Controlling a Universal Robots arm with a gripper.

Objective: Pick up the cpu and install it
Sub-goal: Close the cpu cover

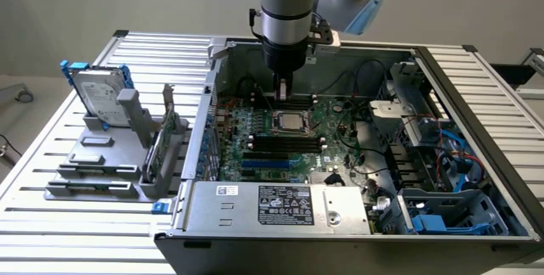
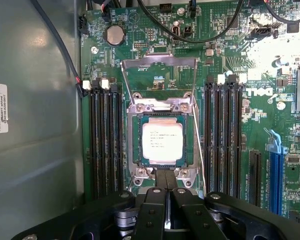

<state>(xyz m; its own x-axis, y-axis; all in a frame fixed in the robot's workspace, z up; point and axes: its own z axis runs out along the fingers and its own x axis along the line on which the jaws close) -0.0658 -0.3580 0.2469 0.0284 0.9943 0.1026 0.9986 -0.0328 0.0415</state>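
Though the cpu [image 2: 162, 143] lay flat in its socket [image 2: 135, 150], the hinged cover [image 2: 159, 75] stood open — a nudge could unseat it. The gripper [image 2: 165, 176], jaws pinched shut on nothing, hung at the cpu's twelve o'clock in the exterior view, close enough to knock it.

We see a hard drive [image 1: 95, 97] in its blue bracket, upright on a grey rack [image 1: 102, 160] at the exterior view's left, on the slatted table [image 1: 42, 154] beside the open computer case [image 1: 200, 128]. Inside: a labelled power supply [image 1: 285, 205], a coin battery [image 2: 114, 35], a blue slot [image 2: 276, 172].
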